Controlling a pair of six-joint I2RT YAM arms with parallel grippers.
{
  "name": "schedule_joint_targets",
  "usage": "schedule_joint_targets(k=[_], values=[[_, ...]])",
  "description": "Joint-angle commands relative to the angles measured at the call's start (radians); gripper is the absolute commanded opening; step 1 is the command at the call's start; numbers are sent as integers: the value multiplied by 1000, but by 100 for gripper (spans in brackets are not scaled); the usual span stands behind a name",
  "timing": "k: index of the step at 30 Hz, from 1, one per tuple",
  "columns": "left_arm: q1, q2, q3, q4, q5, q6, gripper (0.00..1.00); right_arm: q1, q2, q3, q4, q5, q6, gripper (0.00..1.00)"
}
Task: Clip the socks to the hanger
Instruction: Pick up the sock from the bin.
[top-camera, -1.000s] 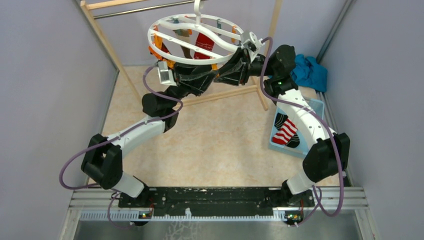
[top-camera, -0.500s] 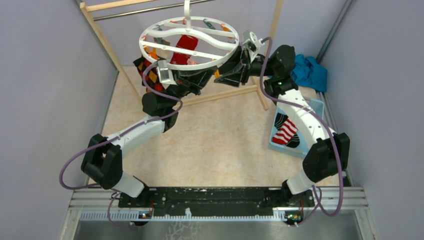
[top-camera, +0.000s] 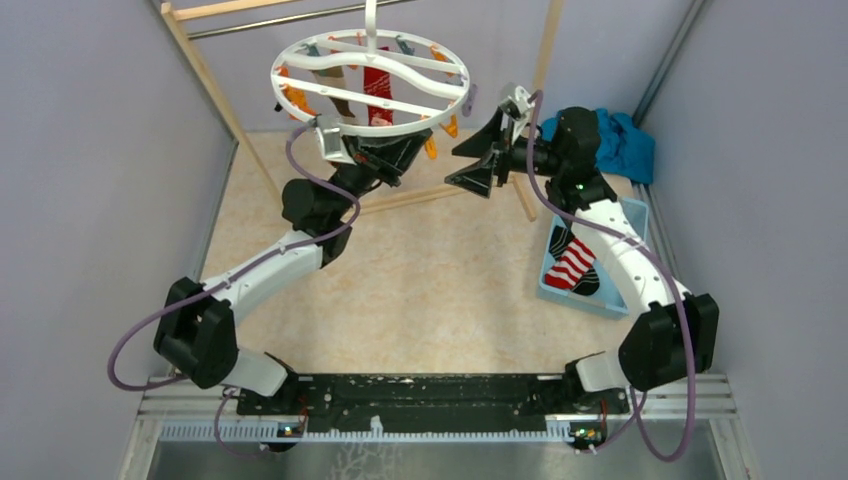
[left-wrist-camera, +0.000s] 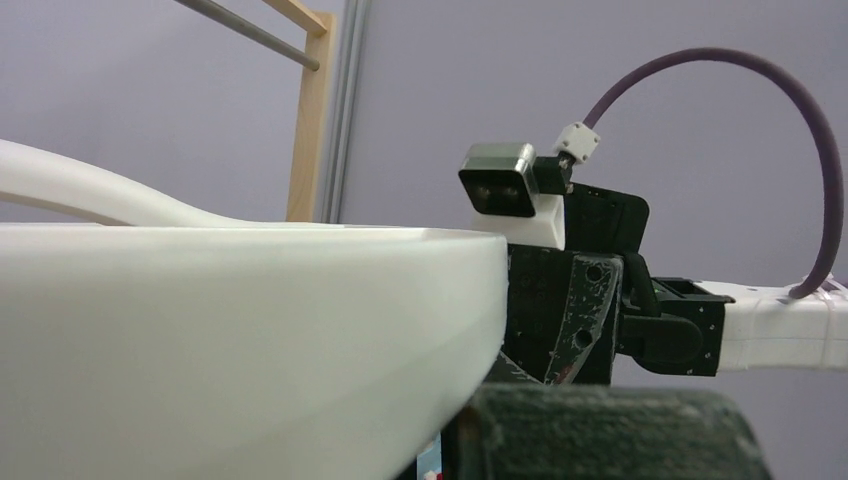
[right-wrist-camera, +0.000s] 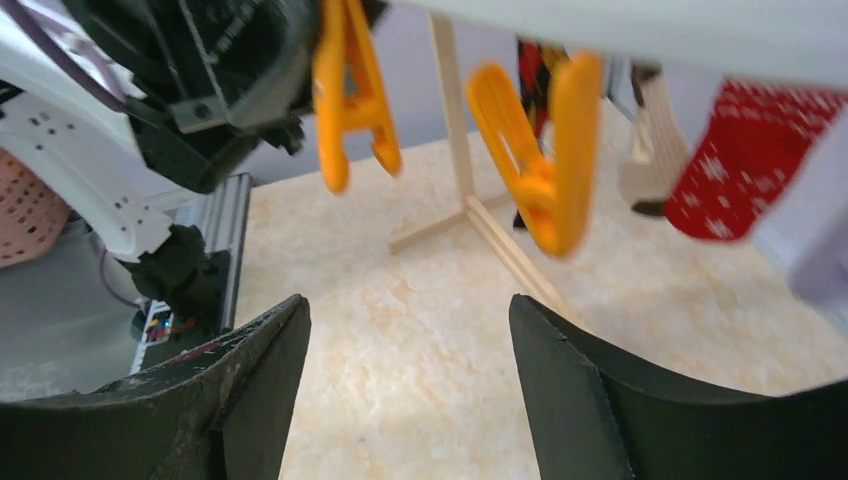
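The hanger (top-camera: 385, 132), a white ring with orange and teal clips, hangs level from the rod. A red patterned sock (top-camera: 377, 92) hangs inside it, also in the right wrist view (right-wrist-camera: 745, 160). My left gripper (top-camera: 390, 155) is shut right under the near rim. In its own view the rim (left-wrist-camera: 250, 330) fills the left, pressed beside the finger (left-wrist-camera: 600, 430); a grip on it cannot be made out. My right gripper (top-camera: 462, 165) stands open and empty to the right of the ring (right-wrist-camera: 410, 340), below two orange clips (right-wrist-camera: 545, 150). A red-and-white striped sock (top-camera: 570, 265) lies in the tray.
The pale blue tray (top-camera: 605, 300) at the right also holds a black sock (top-camera: 587, 283). A teal cloth heap (top-camera: 620, 145) lies at the back right. The wooden rack (top-camera: 205, 70) with its rod stands behind, its foot (right-wrist-camera: 480, 215) on the floor.
My right gripper let go of the ring's right side, opened wide and pulled back to the right. The hanger drifted left. My left gripper shut.
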Motion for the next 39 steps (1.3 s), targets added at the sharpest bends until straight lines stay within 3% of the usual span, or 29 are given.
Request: schedule_joint_targets(k=[1,4,7,9,12,15,22,28,33,37,39], values=[[-6,-37,-22,-44,8,31,0,-42,-98,-77,-71,163,-61,73],[-6,-47,-28,-85,-1,42,0,-65,-152,-127,-155,379,-76,73],[-6,-57,-31,-132,-11,58,0,-87,-214,-173,-254,726,-71,73],[-5,-61,-38,-141,-11,60,0,-139,-240,-213,-288,890,26,79],[-3,-66,-41,-158,2,63,0,-284,-236,-271,-351,912,161,87],[-3,-81,-56,-151,11,62,0,-371,-218,-330,-401,999,250,87],[-3,-111,-74,-165,18,79,0,-389,-134,-454,-397,1302,311,87],[-3,-137,-102,-169,11,88,0,-389,2,-455,-355,1442,328,83],[-3,-144,-98,-186,23,95,0,-400,106,-387,-385,1443,340,79],[-3,-136,-88,-200,22,99,0,-400,103,-461,-355,1435,340,78],[-3,-123,-86,-198,23,86,0,-400,86,-532,-334,1420,347,69]])
